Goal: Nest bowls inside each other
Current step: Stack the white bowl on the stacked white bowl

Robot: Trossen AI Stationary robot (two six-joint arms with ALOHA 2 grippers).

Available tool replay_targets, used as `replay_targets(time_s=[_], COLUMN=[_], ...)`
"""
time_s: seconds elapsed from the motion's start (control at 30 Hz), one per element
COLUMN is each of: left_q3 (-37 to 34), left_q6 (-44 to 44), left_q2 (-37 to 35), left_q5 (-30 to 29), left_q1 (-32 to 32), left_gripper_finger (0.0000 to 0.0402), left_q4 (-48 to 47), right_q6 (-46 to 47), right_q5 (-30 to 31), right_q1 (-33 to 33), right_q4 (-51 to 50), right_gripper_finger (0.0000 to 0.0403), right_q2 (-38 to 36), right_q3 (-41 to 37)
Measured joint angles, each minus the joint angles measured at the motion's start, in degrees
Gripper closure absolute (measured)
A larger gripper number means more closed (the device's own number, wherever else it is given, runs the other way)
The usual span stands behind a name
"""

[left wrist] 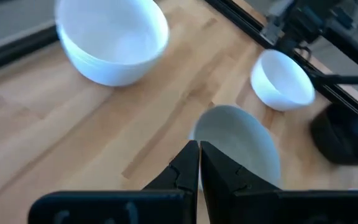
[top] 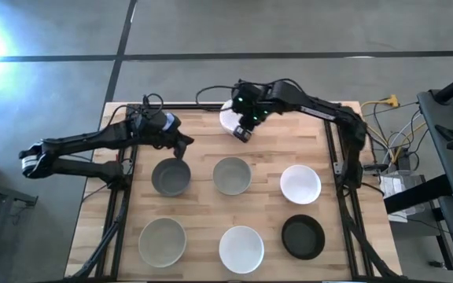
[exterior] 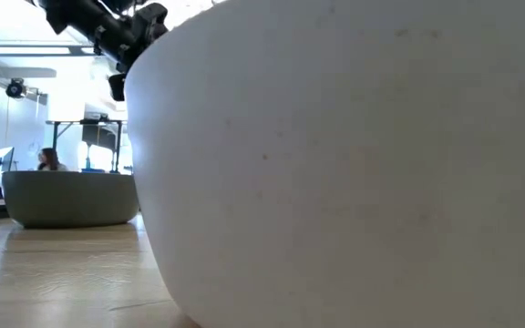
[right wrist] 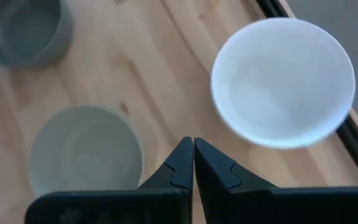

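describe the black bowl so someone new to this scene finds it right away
Start at the wooden table in the high view and go to the near row of three bowls. The black bowl sits at that row's right end, beside a white bowl and in front of another white bowl. It is the only black one.

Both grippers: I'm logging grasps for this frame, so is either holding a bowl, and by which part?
Nothing is held. The left gripper is shut on nothing above the dark grey bowl; the right gripper is shut and empty near the white bowls.
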Motion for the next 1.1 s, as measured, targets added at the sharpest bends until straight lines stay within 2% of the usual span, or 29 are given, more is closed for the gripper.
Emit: replay_targets(time_s=[0.2, 0.5, 0.67, 0.87, 1.1], left_q3=[0.0, 0.0, 0.33, 0.47, 0.55], left_q6=[0.0, -0.16, -0.21, -0.39, -0.43], left_q2=[2.43, 5.29, 6.77, 7.64, 7.64], left_q5=[1.85, 1.9, 1.94, 2.12, 2.4], left_q1=[-1.0, -3.03, -3.39, -3.43, -3.43], left_gripper_finger=[0.0402, 0.0402, 0.0402, 0.0402, 0.0402], left_q4=[0.39, 5.33, 7.36, 7.92, 8.88], right_q6=[3.63, 15.84, 26.04, 35.19, 39.89], right_q5=[2.64, 4.23, 3.8, -1.07, -2.06], right_q1=[4.42, 9.29, 9.35, 8.32, 8.32], right_q4=[-3.9, -3.57, -2.1, -2.01, -1.93], right_gripper_finger=[0.0394, 0.0394, 0.0388, 0.0333, 0.0235], right_q2=[-10.23, -30.41, -40.56, -49.24, -53.26], right_q3=[-9.58, -36.02, -50.27, -64.17, -72.14])
